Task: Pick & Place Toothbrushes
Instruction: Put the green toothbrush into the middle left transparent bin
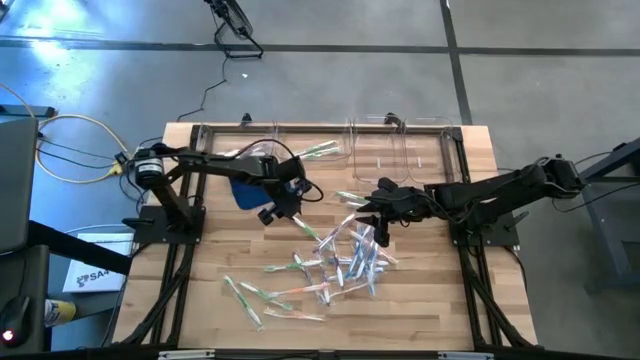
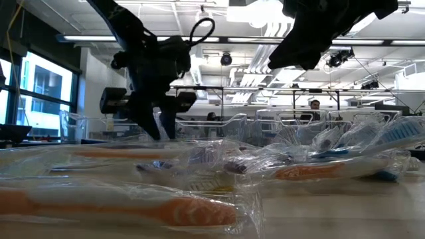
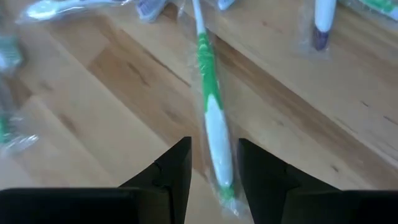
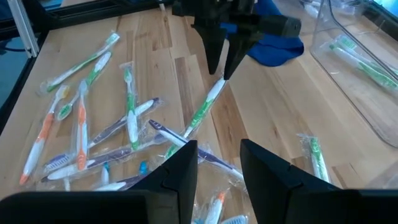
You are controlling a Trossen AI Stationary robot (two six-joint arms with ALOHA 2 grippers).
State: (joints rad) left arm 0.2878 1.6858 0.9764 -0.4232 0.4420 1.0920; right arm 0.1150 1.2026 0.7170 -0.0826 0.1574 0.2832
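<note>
Several wrapped toothbrushes (image 1: pixel 340 262) lie in a loose pile on the wooden table, with green, orange, blue and purple handles (image 4: pixel 124 118). One green-and-white toothbrush (image 3: pixel 208 106) sticks out at the pile's far left side (image 4: pixel 204 111). My left gripper (image 3: pixel 214 171) is open and points down. Its fingers stand on either side of this brush's handle end without touching it (image 4: pixel 222 68) (image 1: pixel 290 212). My right gripper (image 4: pixel 217 168) is open above the pile's far right part (image 1: pixel 368 222).
A blue cloth (image 1: pixel 243 190) lies just behind my left gripper (image 4: pixel 273 50). Clear plastic bins (image 1: pixel 400 150) stand along the far edge; one (image 4: pixel 367 68) holds green toothbrushes. Bare wood (image 1: pixel 420 300) lies to the pile's right and near side.
</note>
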